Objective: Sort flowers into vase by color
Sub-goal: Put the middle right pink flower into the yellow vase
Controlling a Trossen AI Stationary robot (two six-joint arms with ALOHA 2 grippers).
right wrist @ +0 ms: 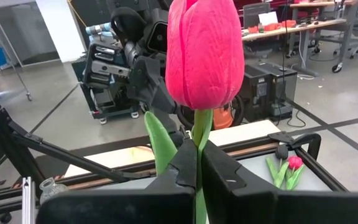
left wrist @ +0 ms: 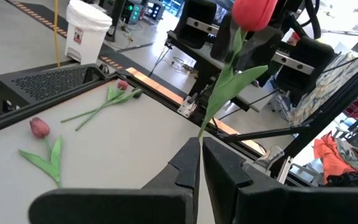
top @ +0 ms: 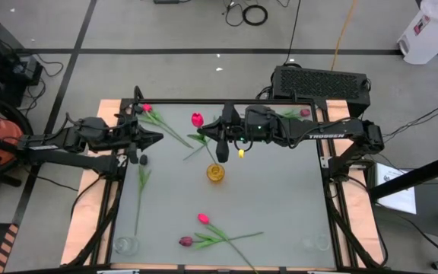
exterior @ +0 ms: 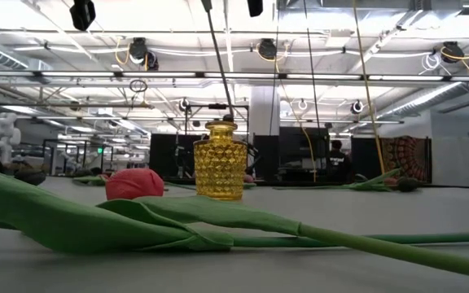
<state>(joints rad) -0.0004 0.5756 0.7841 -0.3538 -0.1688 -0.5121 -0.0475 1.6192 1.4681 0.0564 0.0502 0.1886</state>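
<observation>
The left gripper is closed, its fingers nearly touching. Beyond them, a red tulip stands upright in the air. Several more tulips lie on the table.

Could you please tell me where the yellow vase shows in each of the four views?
High view: the yellow vase stands near the middle of the table.
Low view: it stands upright at the picture's centre.
Left wrist view: not in it.
Right wrist view: not in it.
Shared landmark: the pink flower head lying on the table, left of the vase in the low view.
</observation>
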